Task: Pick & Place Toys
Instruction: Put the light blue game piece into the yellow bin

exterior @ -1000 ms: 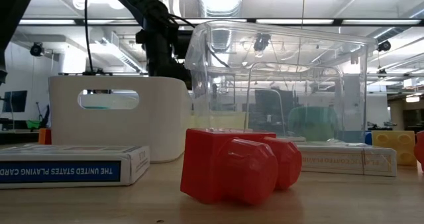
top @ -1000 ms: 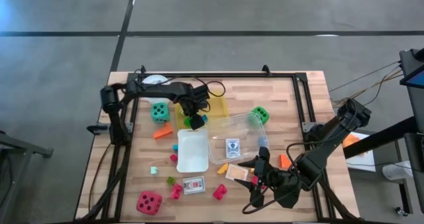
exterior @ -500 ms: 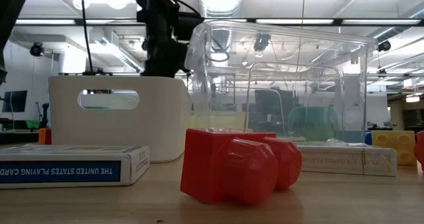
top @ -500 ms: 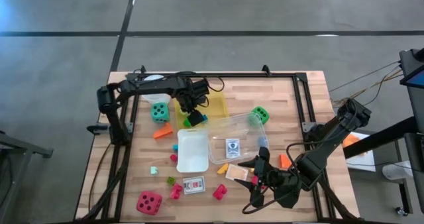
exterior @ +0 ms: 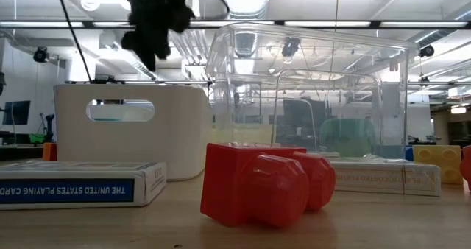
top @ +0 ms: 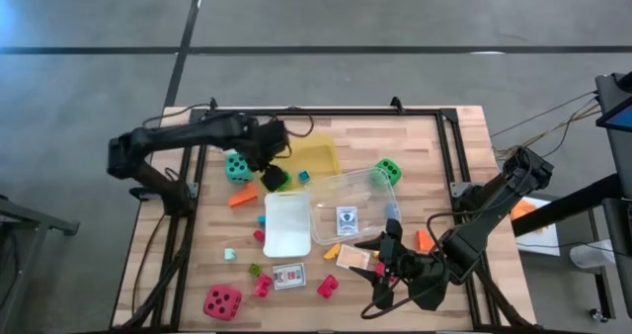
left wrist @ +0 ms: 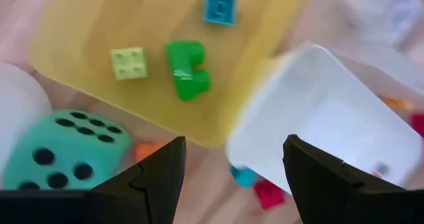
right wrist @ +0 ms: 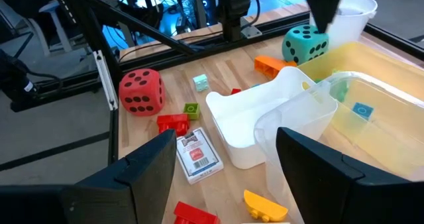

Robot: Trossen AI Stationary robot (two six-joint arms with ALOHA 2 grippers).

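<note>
High view — green block (top: 276, 178) beneath left hand (top: 267, 164)

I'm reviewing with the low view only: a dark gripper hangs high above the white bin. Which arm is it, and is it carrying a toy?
Observer: That is the left gripper. Its wrist view shows the jaws open with nothing between them.
Operator: What lies under it?
Observer: A yellow tray holding a green block, a pale green block and a blue block.
Operator: And the other arm?
Observer: The right gripper is over the table at the lower right of the high view, jaws open.
</note>
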